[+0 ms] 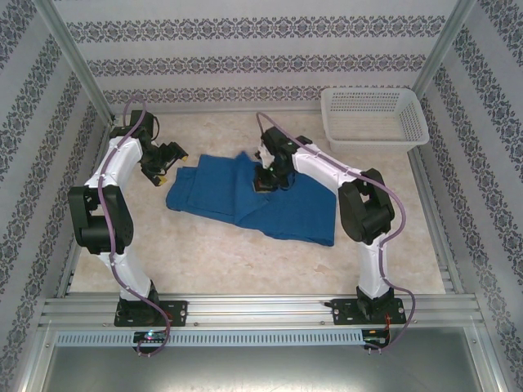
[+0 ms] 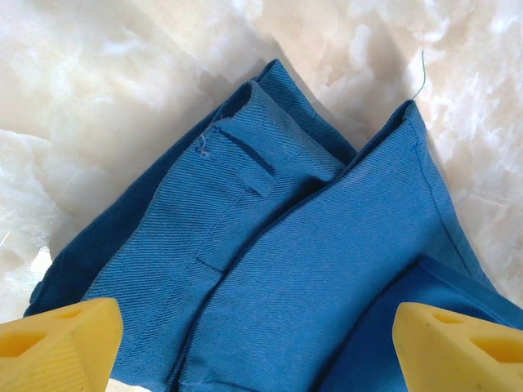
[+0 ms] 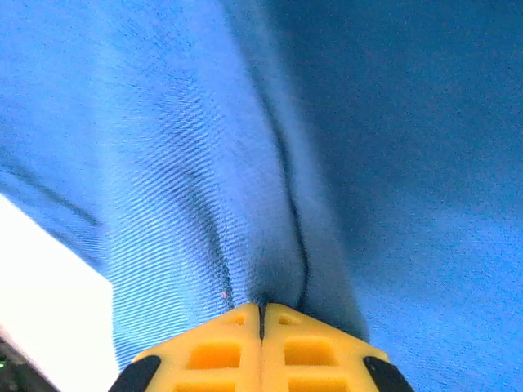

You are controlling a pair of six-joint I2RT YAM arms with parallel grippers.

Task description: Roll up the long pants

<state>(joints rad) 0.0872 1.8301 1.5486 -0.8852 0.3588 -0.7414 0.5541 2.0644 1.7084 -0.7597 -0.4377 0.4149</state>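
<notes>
**Fold of long pants (image 1: 286, 208) pinched in right gripper (image 3: 261, 312)**

We see the right gripper closed on a ridge of blue cloth. The left gripper (image 2: 260, 343) is spread wide, holding nothing, over the waistband end. The long pants lie rumpled on the surface (image 1: 245, 261) between both arms. The white mesh basket (image 1: 374, 114) sits at the far right corner, well apart.

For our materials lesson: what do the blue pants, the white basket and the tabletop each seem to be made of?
The long pants: woven, cotton-like twill, matte; fine diagonal ribs and stitched seams show. The basket: probably moulded plastic, white, with a regular mesh wall. The table: marble-look surface, cream with cloudy veins, faintly shiny; possibly laminate.
</notes>
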